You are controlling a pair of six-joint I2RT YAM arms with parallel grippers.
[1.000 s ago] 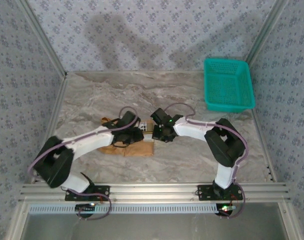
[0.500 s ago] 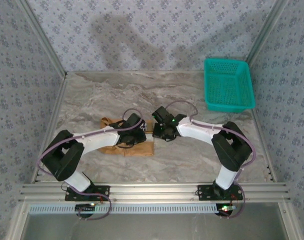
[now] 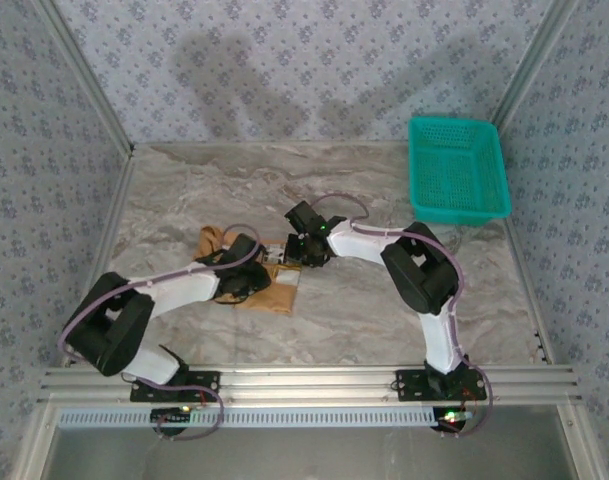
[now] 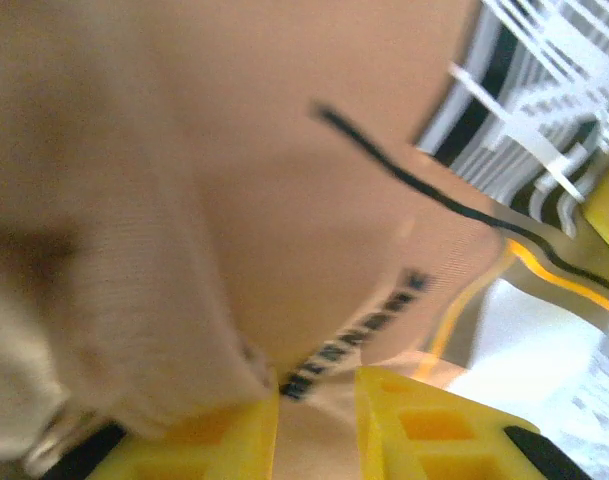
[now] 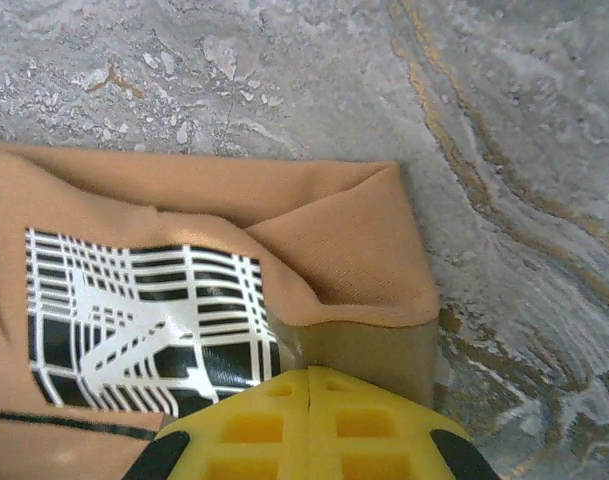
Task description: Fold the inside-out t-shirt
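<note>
I am working over a grey marbled table (image 3: 184,190). A green mesh basket (image 3: 459,175) sits well beyond the right gripper (image 5: 309,385), off to its right by the far wall.

The inside-out t-shirt (image 3: 274,297) lies mostly flat on the marble under both wrists, at the point where the two grippers meet. The left gripper (image 4: 317,420) has its yellow fingers a little apart, beside a fold of the tan cloth that rises close to its camera. The right gripper's fingers are pressed together, their tips at a folded corner of the shirt. I cannot tell whether any cloth is caught between them.

A black-and-white grid print (image 5: 144,320) lies just left of the right fingers. Small black lettering (image 4: 359,335) runs down into the left gripper's gap.
</note>
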